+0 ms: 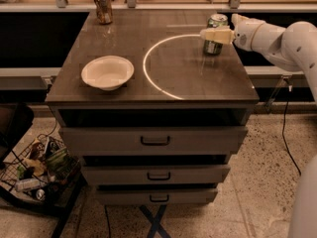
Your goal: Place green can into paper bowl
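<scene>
Lettering on the green can (213, 47) is too small to read; its label shows mottled green under a silver top. It stands upright at 2 o'clock on the table (198, 86), near the right edge, at the far end of a white arc (147, 73). The hand (213, 33) lies across the can's upper half, reaching in from 3 o'clock; whether it is clamped, I cannot tell. The bowl (107, 72) sits at 8 o'clock, well apart, with bare tabletop between them. A brown can (103, 6) stands at 11 o'clock by the rear edge.
</scene>
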Controlling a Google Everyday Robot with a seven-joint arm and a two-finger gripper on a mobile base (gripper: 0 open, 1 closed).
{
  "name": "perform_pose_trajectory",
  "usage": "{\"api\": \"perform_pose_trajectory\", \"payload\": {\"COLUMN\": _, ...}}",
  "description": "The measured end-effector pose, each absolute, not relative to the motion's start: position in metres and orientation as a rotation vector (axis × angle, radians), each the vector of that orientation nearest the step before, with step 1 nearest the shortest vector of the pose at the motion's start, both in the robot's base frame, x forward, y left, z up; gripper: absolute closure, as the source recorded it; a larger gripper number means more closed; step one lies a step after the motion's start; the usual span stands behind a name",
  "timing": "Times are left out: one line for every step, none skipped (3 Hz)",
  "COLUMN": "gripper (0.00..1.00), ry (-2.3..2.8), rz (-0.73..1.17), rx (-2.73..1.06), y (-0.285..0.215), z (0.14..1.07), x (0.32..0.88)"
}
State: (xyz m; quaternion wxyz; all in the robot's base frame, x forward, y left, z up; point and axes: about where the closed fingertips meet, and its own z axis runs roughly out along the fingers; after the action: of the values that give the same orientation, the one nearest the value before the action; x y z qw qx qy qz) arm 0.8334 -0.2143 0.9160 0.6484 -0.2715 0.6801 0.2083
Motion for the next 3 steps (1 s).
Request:
{"api": "perform_pose_trajectory", "payload": {"gripper": 0.38, "ry": 1.545, "rz": 0.478, "rx": -0.621, "y": -0.2104, "z": 0.9153, "x": 0.8342}}
{"api": "perform_pose_trajectory", "payload": {"gripper": 0.61, "ry": 1.545, "rz": 0.483, "rx": -0.623, "y": -0.2070, "z": 0.9145, "x": 0.8350}}
{"api": "perform_pose_trajectory", "payload": {"gripper": 0.93, "ry": 1.545, "rz": 0.489, "rx": -0.627, "y": -0.2020, "z": 0.9133, "x": 0.8360}}
